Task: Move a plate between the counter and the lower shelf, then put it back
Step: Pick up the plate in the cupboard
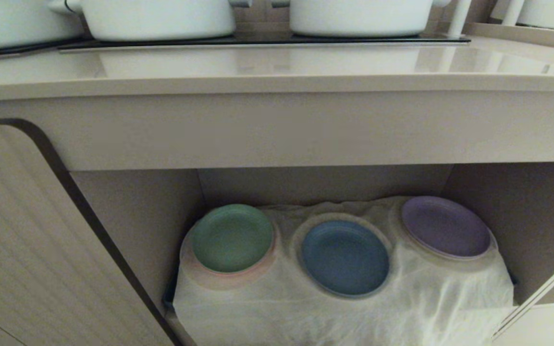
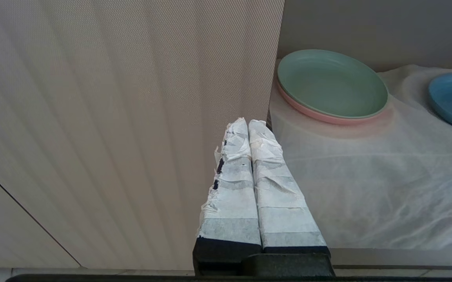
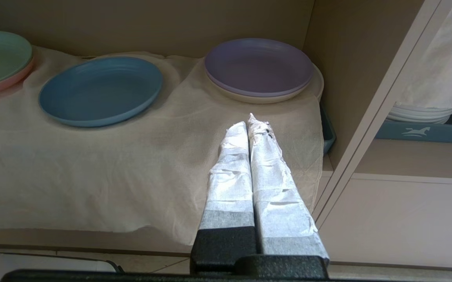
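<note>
The blue plate (image 1: pixel 345 257) (image 3: pixel 100 90) lies in the middle of the lower shelf (image 1: pixel 305 302), on a wrinkled white cloth (image 3: pixel 92 168), between a green plate (image 1: pixel 232 237) and a purple plate (image 1: pixel 445 226). The beige counter (image 1: pixel 277 72) runs above the recess. Neither arm appears in the head view. My left gripper (image 2: pixel 248 123) is shut and empty, low in front of the cabinet door beside the green plate (image 2: pixel 331 84). My right gripper (image 3: pixel 248 120) is shut and empty, in front of the cloth's edge below the purple plate (image 3: pixel 258 66).
White pots (image 1: pixel 159 19) (image 1: pixel 361 17) stand on black glass panels at the back of the counter. A closed cabinet door (image 1: pixel 27 240) stands at the left. A door edge (image 3: pixel 367 137) bounds the recess on the right, with stacked white plates (image 3: pixel 422 113) beyond it.
</note>
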Controlling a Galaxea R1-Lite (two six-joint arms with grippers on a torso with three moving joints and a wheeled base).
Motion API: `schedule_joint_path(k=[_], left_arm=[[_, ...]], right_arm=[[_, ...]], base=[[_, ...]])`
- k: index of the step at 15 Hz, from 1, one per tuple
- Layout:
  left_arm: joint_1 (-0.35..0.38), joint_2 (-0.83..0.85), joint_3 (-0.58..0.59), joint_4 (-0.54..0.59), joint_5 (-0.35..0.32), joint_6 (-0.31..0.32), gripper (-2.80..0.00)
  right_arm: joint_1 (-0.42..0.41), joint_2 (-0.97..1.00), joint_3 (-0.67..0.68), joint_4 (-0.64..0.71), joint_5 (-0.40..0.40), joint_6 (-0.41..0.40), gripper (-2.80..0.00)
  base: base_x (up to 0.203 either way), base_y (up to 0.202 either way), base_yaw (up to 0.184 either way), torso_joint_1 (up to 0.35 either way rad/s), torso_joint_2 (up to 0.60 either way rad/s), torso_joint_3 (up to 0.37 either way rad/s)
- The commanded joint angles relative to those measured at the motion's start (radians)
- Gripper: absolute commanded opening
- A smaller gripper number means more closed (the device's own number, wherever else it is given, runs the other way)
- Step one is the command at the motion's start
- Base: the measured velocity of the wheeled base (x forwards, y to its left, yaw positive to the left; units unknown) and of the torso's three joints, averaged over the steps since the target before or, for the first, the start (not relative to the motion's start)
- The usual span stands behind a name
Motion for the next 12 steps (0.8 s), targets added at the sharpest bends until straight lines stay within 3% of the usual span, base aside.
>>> schedule_joint_path(k=[1, 12], left_arm=[[0.000, 0.000, -0.001, 0.000, 0.001, -0.001, -2.80], [0.000, 0.000, -0.001, 0.000, 0.001, -0.001, -2.80]], right_arm=[[0.000, 0.001, 0.000, 0.000, 0.001, 0.000, -2.80], [0.000, 0.033, -0.002, 0.001, 0.001, -0.024, -2.80]], base=[[0.000, 0.000, 0.000, 0.000, 0.00, 0.000], [0.000, 0.000, 0.000, 0.000, 0.00, 0.000]])
